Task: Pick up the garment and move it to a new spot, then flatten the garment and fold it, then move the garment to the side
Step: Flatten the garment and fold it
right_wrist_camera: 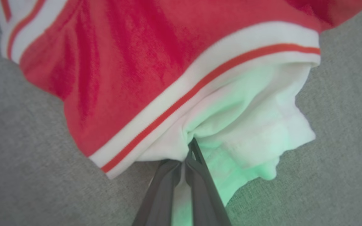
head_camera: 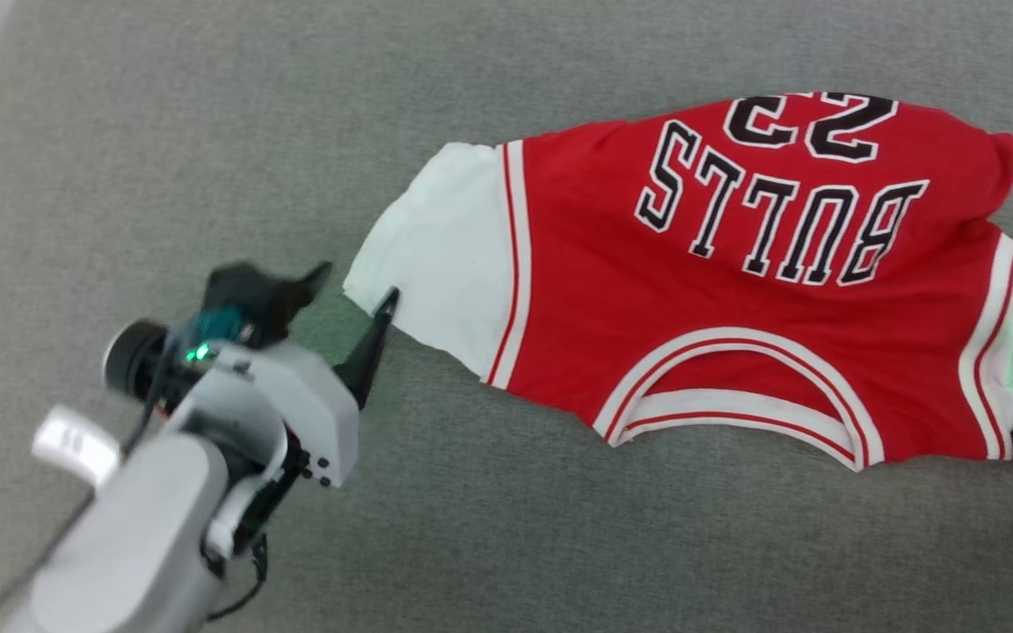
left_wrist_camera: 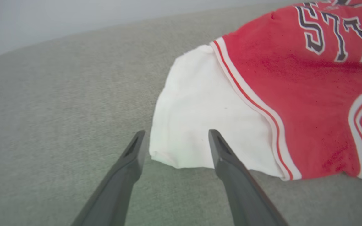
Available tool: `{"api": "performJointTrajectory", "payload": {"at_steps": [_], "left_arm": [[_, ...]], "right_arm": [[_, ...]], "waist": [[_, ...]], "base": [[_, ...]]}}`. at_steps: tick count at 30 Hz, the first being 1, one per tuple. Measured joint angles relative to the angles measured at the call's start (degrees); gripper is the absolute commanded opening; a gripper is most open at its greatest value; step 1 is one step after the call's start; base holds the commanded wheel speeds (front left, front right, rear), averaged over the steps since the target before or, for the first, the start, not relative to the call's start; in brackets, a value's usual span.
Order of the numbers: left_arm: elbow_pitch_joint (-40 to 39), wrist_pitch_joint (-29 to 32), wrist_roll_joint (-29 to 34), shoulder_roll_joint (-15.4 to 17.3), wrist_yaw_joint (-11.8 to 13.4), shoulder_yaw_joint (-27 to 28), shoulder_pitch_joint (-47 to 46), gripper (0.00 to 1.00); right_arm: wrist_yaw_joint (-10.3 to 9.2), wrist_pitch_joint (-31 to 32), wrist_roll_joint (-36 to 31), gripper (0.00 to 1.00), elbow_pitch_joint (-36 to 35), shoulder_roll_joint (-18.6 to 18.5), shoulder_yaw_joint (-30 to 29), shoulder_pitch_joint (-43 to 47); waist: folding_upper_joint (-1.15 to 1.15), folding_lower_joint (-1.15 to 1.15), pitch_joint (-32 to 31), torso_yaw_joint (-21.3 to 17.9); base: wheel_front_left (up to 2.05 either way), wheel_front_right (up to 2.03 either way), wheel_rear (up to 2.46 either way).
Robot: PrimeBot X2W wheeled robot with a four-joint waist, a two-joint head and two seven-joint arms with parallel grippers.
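The right tool (right_wrist_camera: 191, 147) is pressed together, pinching a bunched white sleeve (right_wrist_camera: 256, 125) of the garment (head_camera: 612, 334), a red jersey marked BULLS and 23, lying on the grey surface (head_camera: 207, 132). The left tool (head_camera: 359, 281) stands spread, just beside the other sleeve (head_camera: 436, 255).

The red shirt (head_camera: 612, 316) bears black, white-outlined lettering (head_camera: 779, 220) reading "BULLS", upside down at the upper right of the head view. Above it is the number (head_camera: 810, 123) "23", its far edge folded away.
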Motion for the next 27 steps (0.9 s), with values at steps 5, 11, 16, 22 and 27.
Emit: {"api": "performJointTrajectory", "payload": {"at_steps": [5,11,16,22,27], "left_arm": [[0.66,21.41,-7.91,2.65,-6.25,-3.14,-7.04,1.00],[1.64,40.75,-15.80,2.54,-7.42,-5.93,-13.44,1.00],[2.78,48.34,-20.17,1.15,-7.11,-6.71,-15.92,1.00],[4.93,48.78,-20.54,0.88,-7.58,-7.26,-17.14,0.31],[7.75,44.92,-21.05,0.46,-8.10,-6.13,-17.28,0.00]], "right_arm": [[-0.03,-0.56,-0.09,0.00,0.78,1.88,0.98,-1.46],[-0.04,-1.08,-0.48,0.00,1.12,3.59,1.54,-2.99],[-0.02,-1.48,-0.55,0.00,1.21,4.39,1.66,-4.36],[0.04,-2.61,-0.47,0.00,1.58,5.16,1.69,-5.22],[0.11,-5.72,0.64,0.00,2.21,5.24,1.83,-5.55]], "waist": [[0.00,0.00,0.10,-1.56],[0.00,0.00,1.00,-3.35],[0.00,0.00,2.19,-4.80],[0.00,0.00,3.56,-6.13],[0.00,0.00,3.87,-6.82]], "base": [[0.00,0.00,0.00],[0.00,0.00,0.00],[0.00,0.00,0.00],[0.00,0.00,0.00],[0.00,0.00,0.00]]}}
